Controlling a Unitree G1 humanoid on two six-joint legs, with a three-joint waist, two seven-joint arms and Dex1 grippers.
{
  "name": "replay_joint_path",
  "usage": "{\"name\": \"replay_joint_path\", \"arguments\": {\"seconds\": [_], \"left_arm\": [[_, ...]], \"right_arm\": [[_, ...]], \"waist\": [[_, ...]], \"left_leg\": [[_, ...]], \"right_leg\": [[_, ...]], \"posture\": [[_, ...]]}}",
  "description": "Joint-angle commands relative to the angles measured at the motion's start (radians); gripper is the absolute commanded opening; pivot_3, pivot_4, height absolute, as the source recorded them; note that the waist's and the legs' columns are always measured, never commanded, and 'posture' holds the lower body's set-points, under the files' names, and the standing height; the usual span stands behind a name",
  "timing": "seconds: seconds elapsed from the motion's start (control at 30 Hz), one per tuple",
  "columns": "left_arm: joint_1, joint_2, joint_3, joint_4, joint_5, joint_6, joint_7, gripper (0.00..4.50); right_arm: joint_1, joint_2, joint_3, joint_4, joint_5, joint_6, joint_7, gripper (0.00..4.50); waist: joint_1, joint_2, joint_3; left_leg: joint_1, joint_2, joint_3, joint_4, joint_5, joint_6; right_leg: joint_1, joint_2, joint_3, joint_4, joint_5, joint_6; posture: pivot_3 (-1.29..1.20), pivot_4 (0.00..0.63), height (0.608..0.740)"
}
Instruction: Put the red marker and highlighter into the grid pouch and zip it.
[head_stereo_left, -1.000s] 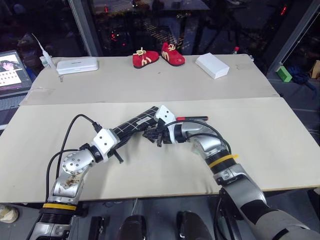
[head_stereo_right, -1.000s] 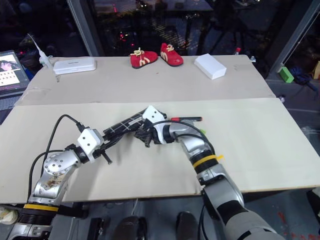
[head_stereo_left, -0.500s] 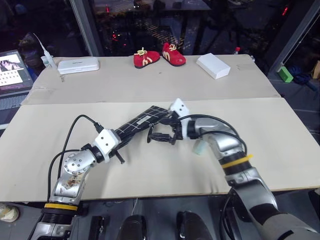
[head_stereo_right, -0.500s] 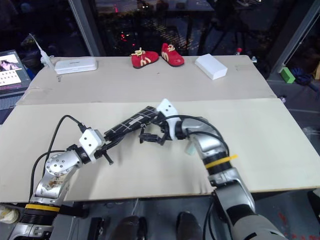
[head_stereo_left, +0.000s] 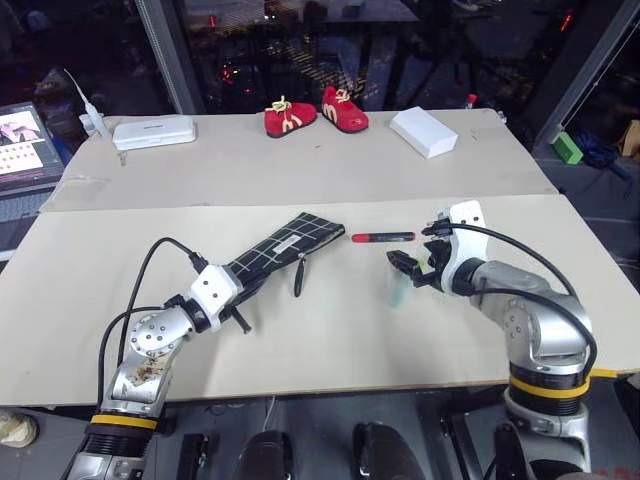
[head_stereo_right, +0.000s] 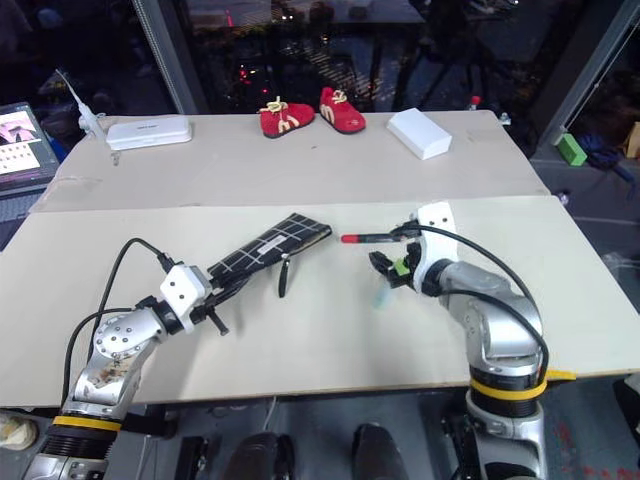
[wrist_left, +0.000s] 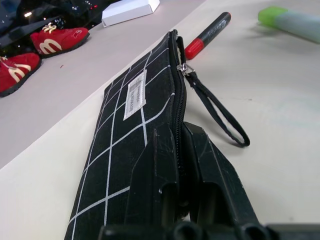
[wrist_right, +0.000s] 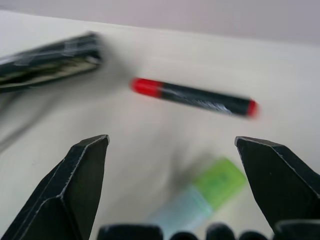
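The grid pouch (head_stereo_left: 287, 244) lies slanted on the table's middle. Its near end is pinched in my shut left gripper (head_stereo_left: 240, 290). The zipper slider (wrist_left: 183, 68) sits near the pouch's far end, and its cord pull (wrist_left: 220, 116) trails onto the table. Just right of the pouch's far end, the red marker (head_stereo_left: 383, 237) lies flat. The pale green highlighter (head_stereo_left: 399, 293) rests a little nearer than the marker. My right gripper (head_stereo_left: 410, 265) hovers open just above the highlighter, and its fingers (wrist_right: 82, 172) stand wide apart with nothing between them.
At the back of the table are two small red shoes (head_stereo_left: 315, 112), a white box (head_stereo_left: 424, 131) and a flat white case (head_stereo_left: 153, 131). A laptop (head_stereo_left: 25, 140) sits at the far left. Bare tabletop (head_stereo_left: 560, 260) lies to the right of my right gripper.
My right gripper left the pouch's far end, opened wide and swung right to above the highlighter. The cord pull dropped onto the table. The left gripper kept its hold and stayed put.
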Motion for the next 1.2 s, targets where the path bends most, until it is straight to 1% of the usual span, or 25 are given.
{"name": "replay_joint_path", "arguments": {"seconds": [0.03,0.07,0.23,0.4,0.5,0.63,0.77,0.83,0.87,0.93,1.0,1.03,1.07,1.13,1.2], "left_arm": [[-0.024,-0.007,0.001,-0.011,0.002,-0.026,0.009,0.0],[-0.024,-0.01,0.001,-0.012,0.002,-0.027,0.012,0.0],[-0.006,-0.013,0.004,-0.024,0.003,-0.029,0.02,0.0],[0.013,-0.01,0.008,-0.034,0.004,-0.029,0.027,0.0],[0.003,-0.006,0.017,-0.028,-0.001,-0.026,0.031,0.0],[0.003,-0.007,0.018,-0.029,0.0,-0.024,0.038,0.0],[0.013,-0.004,0.021,-0.037,-0.002,-0.024,0.042,0.0],[0.016,-0.002,0.024,-0.04,-0.003,-0.025,0.044,0.0],[0.016,0.0,0.026,-0.042,-0.005,-0.024,0.043,0.0],[0.013,0.003,0.032,-0.047,-0.01,-0.018,0.043,0.0],[0.002,0.005,0.04,-0.051,-0.018,-0.009,0.043,0.0],[-0.003,0.005,0.042,-0.052,-0.02,-0.007,0.042,0.0],[-0.007,0.005,0.044,-0.052,-0.022,-0.005,0.041,0.0],[-0.013,0.005,0.046,-0.053,-0.022,-0.002,0.039,0.0],[-0.019,0.007,0.047,-0.052,-0.023,0.0,0.038,0.0]], "right_arm": [[0.021,0.086,0.0,-0.047,-0.063,0.038,-0.146,4.49],[0.03,0.104,0.001,-0.044,-0.079,0.039,-0.175,4.49],[0.053,0.103,0.009,-0.041,-0.137,0.021,-0.25,4.49],[0.062,0.147,0.021,-0.037,-0.12,0.038,-0.253,4.49],[0.055,0.176,0.057,-0.007,-0.124,0.014,-0.261,4.49],[0.055,0.188,0.06,0.018,-0.126,0.008,-0.263,4.49],[0.088,0.181,0.051,0.022,-0.143,0.006,-0.281,4.49],[0.103,0.188,0.039,0.024,-0.143,0.013,-0.289,3.99],[0.111,0.194,0.029,0.023,-0.143,0.012,-0.296,3.83],[0.118,0.206,0.012,0.025,-0.137,0.014,-0.299,3.17],[0.115,0.21,0.002,0.023,-0.132,0.007,-0.299,2.42],[0.111,0.208,0.002,0.02,-0.132,0.002,-0.301,2.18],[0.106,0.208,-0.002,0.017,-0.132,-0.001,-0.304,1.76],[0.099,0.206,-0.007,0.017,-0.13,-0.004,-0.303,1.11],[0.09,0.202,-0.012,0.02,-0.117,0.0,-0.289,1.06]], "waist": [[0.001,0.0,0.0],[0.001,0.0,0.0],[0.001,0.0,0.0],[-0.005,0.0,0.0],[-0.004,0.0,0.0],[-0.003,0.0,0.0],[-0.003,-0.001,-0.001],[-0.002,-0.002,-0.001],[-0.001,-0.002,-0.002],[0.001,-0.004,-0.003],[0.0,-0.005,-0.004],[0.0,-0.005,-0.004],[0.0,-0.005,-0.004],[0.0,-0.005,-0.004],[0.0,-0.005,-0.004]], "left_leg": [[0.0,0.0,0.0,0.0,0.0,0.0],[0.0,0.0,0.0,0.0,0.0,0.0],[0.0,-0.001,0.0,0.0,0.0,0.0],[0.0,0.0,-0.001,0.0,0.0,0.0],[0.0,0.0,-0.001,0.0,0.0,0.0],[0.0,0.0,-0.002,0.0,0.0,0.0],[0.0,0.0,-0.002,0.0,0.0,0.0],[0.0,0.0,-0.002,0.0,0.0,0.0],[0.0,0.0,-0.002,0.0,0.0,0.0],[0.0,0.0,-0.002,0.0,0.0,0.0],[0.0,0.0,-0.003,0.0,0.0,0.0],[0.0,0.0,-0.003,0.0,0.0,0.0],[0.0,0.0,-0.003,0.0,0.0,0.0],[0.0,0.0,-0.005,0.0,0.0,0.0],[0.0,0.0,-0.008,0.0,0.0,0.0]], "right_leg": [[0.0,0.0,0.0,0.0,0.0,0.0],[0.0,0.0,0.0,0.0,0.0,0.0],[0.0,0.0,0.0,-0.001,0.0,0.0],[0.0,0.0,0.0,-0.001,0.0,0.0],[0.0,0.0,0.0,0.0,0.0,0.0],[0.0,0.0,0.0,-0.001,0.0,0.0],[0.001,0.0,0.0,-0.001,0.0,0.0],[0.001,0.0,0.0,-0.001,0.0,0.0],[0.001,0.0,0.0,-0.001,0.0,0.0],[0.001,0.0,0.0,-0.001,0.0,0.0],[0.001,0.0,-0.001,-0.001,0.0,0.0],[0.001,0.0,-0.001,-0.001,0.0,0.0],[0.001,0.0,-0.001,-0.001,0.0,0.0],[0.001,0.0,-0.001,-0.001,0.0,0.0],[0.001,0.0,-0.001,-0.001,0.0,0.0]], "posture": [[0.0,0.15,0.74],[0.0,0.15,0.74],[0.0,0.15,0.74],[0.0,0.15,0.74],[0.0,0.15,0.74],[0.0,0.15,0.74],[0.0,0.15,0.74],[0.0,0.15,0.74],[0.0,0.15,0.74],[0.0,0.15,0.74],[0.0,0.15,0.74],[0.0,0.15,0.74],[0.0,0.15,0.74],[0.0,0.15,0.74],[0.0,0.15,0.74]]}}
